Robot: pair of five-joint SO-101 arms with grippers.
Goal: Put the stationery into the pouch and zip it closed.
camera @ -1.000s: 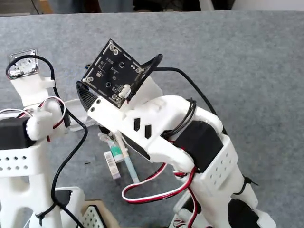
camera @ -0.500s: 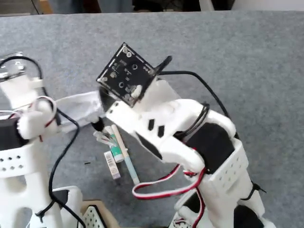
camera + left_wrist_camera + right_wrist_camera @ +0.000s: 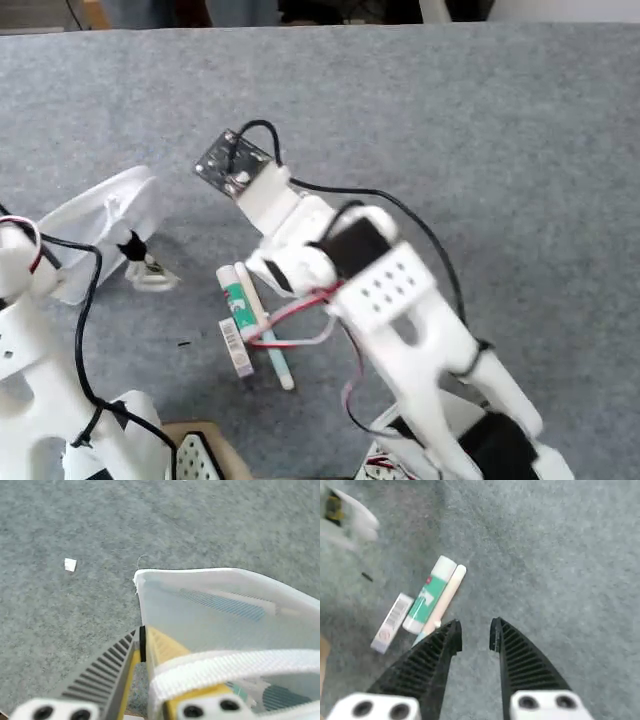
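Left wrist view: left pincer [image 3: 141,642] clamps the pouch [image 3: 210,615]; right wrist view: right pincer [image 3: 475,632] ajar, empty.

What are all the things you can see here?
pouch: one, see-through white, lifted at the table's left side
glue stick: one, green and white, lying on the table
pen: one, cream, right against the glue stick
small barcoded box: one, white, beside the glue stick
paper scrap: one, white, on the table
table cover: one, grey, fuzzy
left hand: one, shut on the pouch's edge
right hand: one, open, above the table by the pen
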